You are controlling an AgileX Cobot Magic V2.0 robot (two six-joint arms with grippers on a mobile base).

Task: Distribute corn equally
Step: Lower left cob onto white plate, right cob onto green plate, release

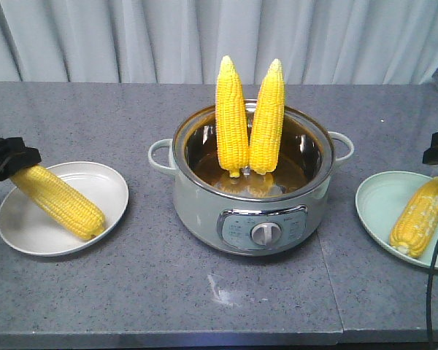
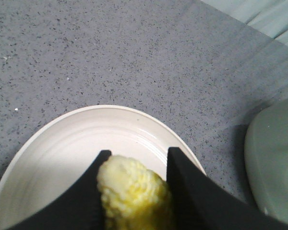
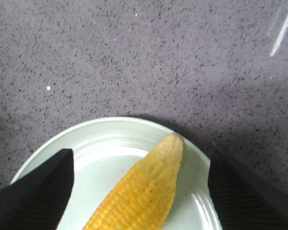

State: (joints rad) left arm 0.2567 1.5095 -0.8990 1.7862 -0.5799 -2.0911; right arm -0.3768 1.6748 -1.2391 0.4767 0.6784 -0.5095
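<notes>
centre: pot [image 1: 250, 191] with two upright cobs [image 1: 231, 120] blocks crossing | bare counter [image 1: 146, 284] both sides of pot and along front | white plate [image 1: 29, 226] half taken by left cob [image 1: 58, 200], green plate [image 1: 379, 197] by right cob [image 1: 418, 216] | cable [image 1: 431, 284] crosses right front

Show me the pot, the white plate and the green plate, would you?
pot [image 1: 197, 204]: front view, on its outer wall.
white plate [image 1: 29, 226]: front view, on its bare inside.
green plate [image 1: 379, 200]: front view, on its bare inside.
</notes>
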